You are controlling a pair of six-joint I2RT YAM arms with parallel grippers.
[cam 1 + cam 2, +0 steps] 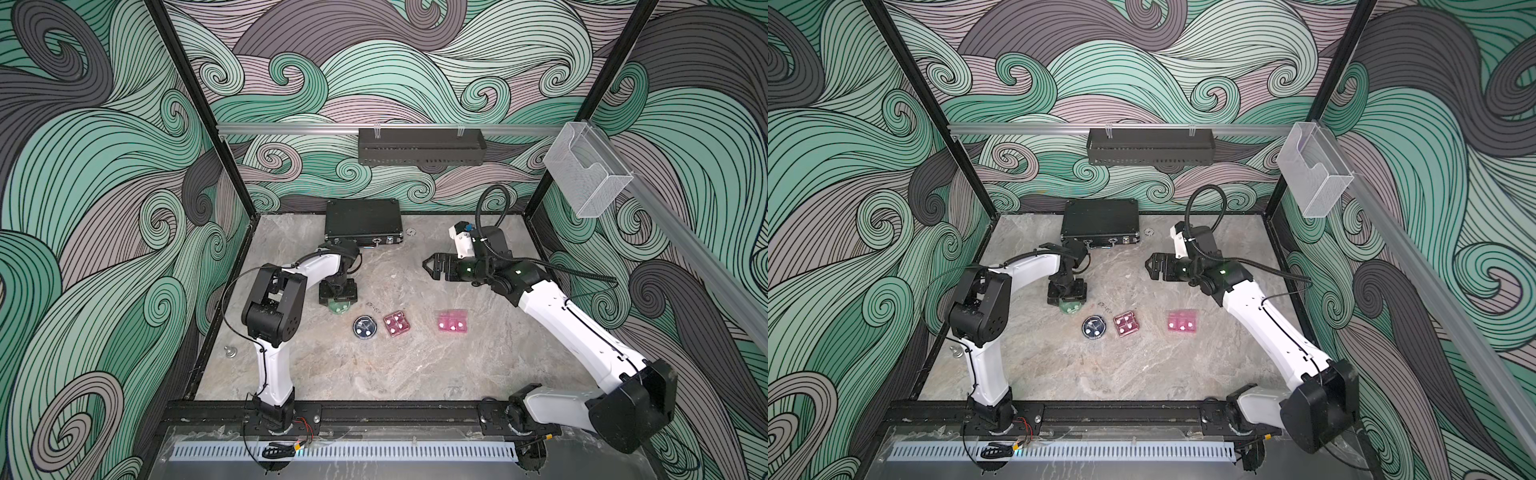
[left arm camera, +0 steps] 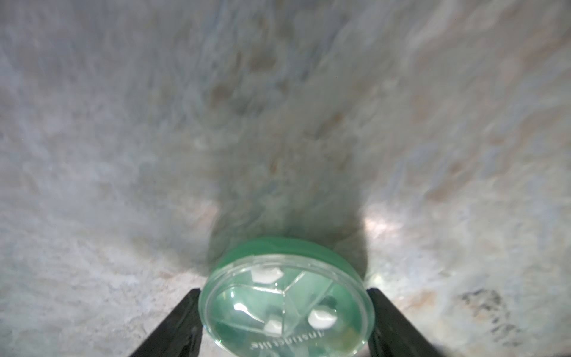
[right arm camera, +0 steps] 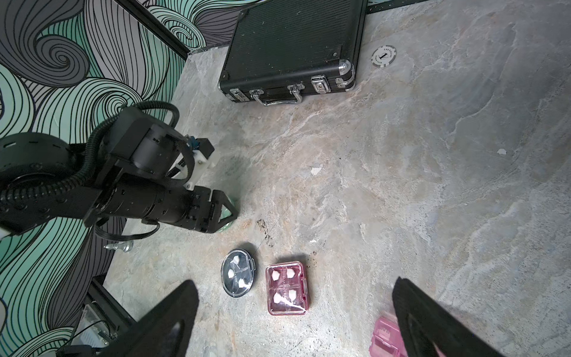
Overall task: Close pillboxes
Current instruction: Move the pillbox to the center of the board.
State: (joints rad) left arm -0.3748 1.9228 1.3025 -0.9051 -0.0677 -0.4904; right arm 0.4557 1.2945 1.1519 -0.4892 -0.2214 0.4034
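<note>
Left wrist view: my left gripper (image 2: 283, 291) straddles the green pillbox (image 2: 285, 304), whose lid is down; I cannot tell if it pinches.
Right gripper (image 1: 427, 266): spread wide, empty.
Remaining: light pink pillbox (image 1: 453, 322) looks open.

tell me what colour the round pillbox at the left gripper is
The round pillbox is translucent green, clearest in the left wrist view.

A grey marble-patterned table (image 1: 374, 374) carries everything. At its back edge lies a closed black briefcase (image 1: 362, 220), with a poker chip (image 1: 411, 232) just beside it. Toward the middle, a dark blue round pillbox (image 1: 365, 327), a dark pink square pillbox (image 1: 397, 324) and a light pink rectangular pillbox (image 1: 452, 321) lie in a row. A green round pillbox (image 1: 338, 307) is just behind the blue one; whether it rests on the surface cannot be told. A small silver metal piece (image 1: 228, 352) lies near the left edge.
</note>
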